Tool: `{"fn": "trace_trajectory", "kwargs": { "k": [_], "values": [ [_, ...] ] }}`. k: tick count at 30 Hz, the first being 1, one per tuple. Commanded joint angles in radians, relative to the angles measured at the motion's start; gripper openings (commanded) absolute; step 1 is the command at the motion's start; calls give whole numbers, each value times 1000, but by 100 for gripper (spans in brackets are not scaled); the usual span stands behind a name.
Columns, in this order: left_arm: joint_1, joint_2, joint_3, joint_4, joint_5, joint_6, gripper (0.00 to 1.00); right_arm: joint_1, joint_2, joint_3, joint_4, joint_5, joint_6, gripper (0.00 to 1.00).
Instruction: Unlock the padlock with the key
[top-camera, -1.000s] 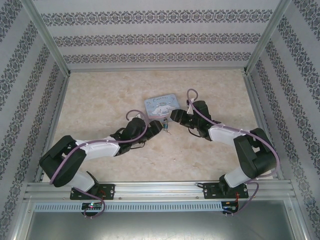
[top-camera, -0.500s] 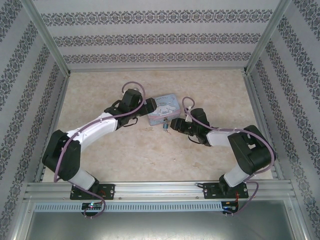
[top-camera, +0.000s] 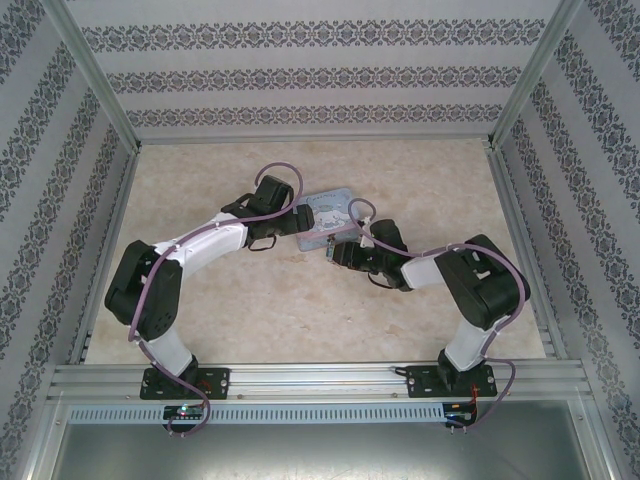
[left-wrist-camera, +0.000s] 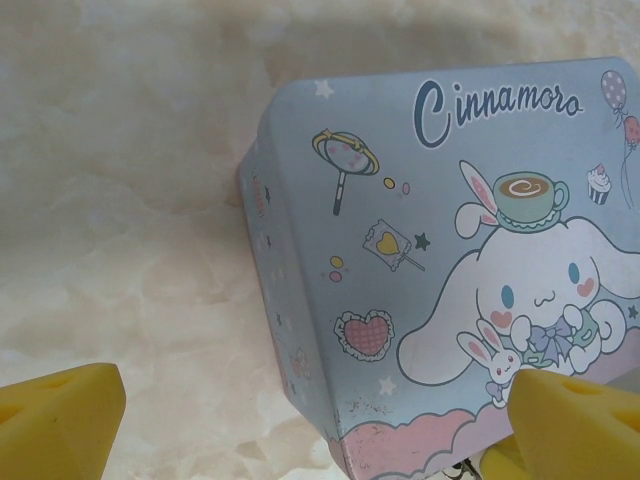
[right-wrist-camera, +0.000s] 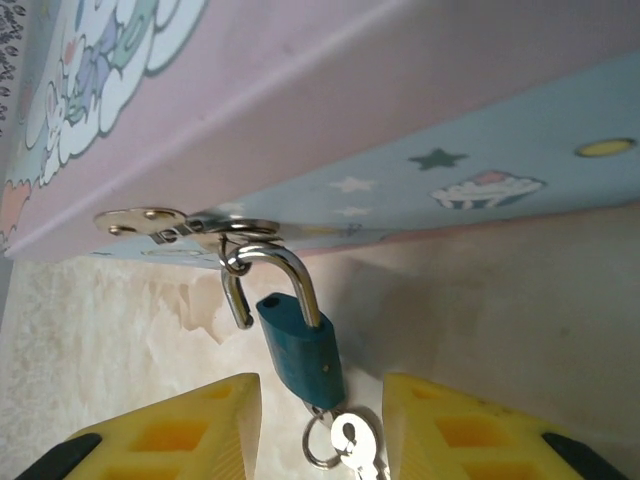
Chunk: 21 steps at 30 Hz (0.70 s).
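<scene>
Teal body and thin steel shackle (right-wrist-camera: 290, 265): the padlock (right-wrist-camera: 300, 355) hangs from the hasp (right-wrist-camera: 150, 220) on the side wall of the pastel tin (left-wrist-camera: 420, 250), just above the worktop (left-wrist-camera: 120, 200). The key (right-wrist-camera: 352, 445) sits at its lower end, with a small ring on it.

Your right tool (right-wrist-camera: 320, 400) has its yellow pads apart, one on each side of the lock's lower end and the key. As far as I can see, they touch neither. One leg of the shackle seems free of the body, so I judge the lock is already sprung, or nearly. You are at the gripping step. Next, close gently on the key or the body without pushing the lock sideways.

Your left tool (left-wrist-camera: 315, 420) is wide apart at the tin's corner and clamps nothing. The tin may slide if you pull.
</scene>
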<state>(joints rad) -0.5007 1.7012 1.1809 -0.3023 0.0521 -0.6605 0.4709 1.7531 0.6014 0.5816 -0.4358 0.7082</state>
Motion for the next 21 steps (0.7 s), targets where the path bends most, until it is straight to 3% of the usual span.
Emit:
{"fn": "trace_trajectory", "kwargs": {
  "k": [1,11,21],
  "values": [
    [14,11,27,-22,11,16,98,17,34,27,46,-13,-17,38],
    [17,20,26,-9,25,5,98,36,78,37,81,-11,4,34],
    [22,14,14,-3,25,23,98,28,93,20,118,-3,40,3]
  ]
}}
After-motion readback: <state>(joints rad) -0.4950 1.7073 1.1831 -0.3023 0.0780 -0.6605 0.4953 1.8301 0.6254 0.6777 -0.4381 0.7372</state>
